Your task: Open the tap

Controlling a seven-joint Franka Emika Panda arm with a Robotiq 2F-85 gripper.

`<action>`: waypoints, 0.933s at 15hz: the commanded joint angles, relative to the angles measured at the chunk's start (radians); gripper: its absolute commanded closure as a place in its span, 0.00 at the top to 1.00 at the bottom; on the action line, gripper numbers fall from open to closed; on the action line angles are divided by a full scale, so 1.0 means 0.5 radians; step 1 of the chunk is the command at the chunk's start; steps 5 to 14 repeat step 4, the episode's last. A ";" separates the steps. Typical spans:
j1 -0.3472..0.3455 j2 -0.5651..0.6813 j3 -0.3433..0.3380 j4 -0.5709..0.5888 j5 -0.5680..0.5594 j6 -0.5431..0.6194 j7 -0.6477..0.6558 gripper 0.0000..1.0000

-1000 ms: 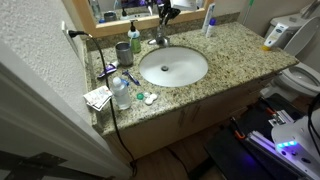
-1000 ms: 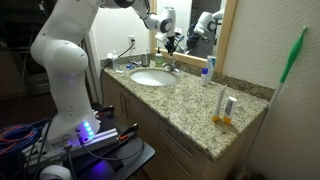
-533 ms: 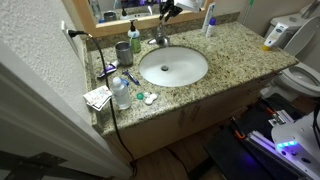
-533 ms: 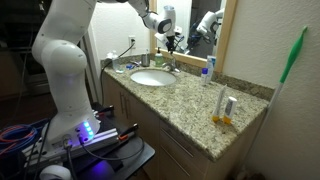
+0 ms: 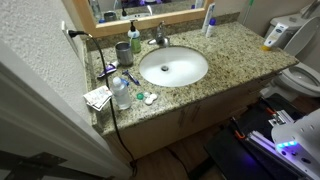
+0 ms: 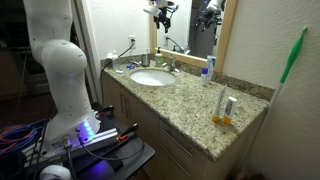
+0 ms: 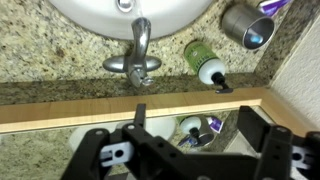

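Tap (image 7: 138, 55) sits on counter at back rim of basin (image 7: 90, 10), w/ soap bottle (image 7: 203, 62) & cup (image 7: 243, 25) to one side. Gripper (image 6: 164, 20) hangs well above tap, touching nothing. Fingers (image 7: 250, 132) spread apart, empty.

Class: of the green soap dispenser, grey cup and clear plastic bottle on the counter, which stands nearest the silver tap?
The green soap dispenser, beside the silver tap; grey cup and clear plastic bottle stand farther.
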 commanded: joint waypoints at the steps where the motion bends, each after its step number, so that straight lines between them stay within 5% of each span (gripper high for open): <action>1: 0.019 -0.081 -0.022 -0.037 -0.001 -0.083 -0.017 0.98; 14: 0.019 -0.180 -0.028 -0.123 -0.002 -0.127 -0.032 1.00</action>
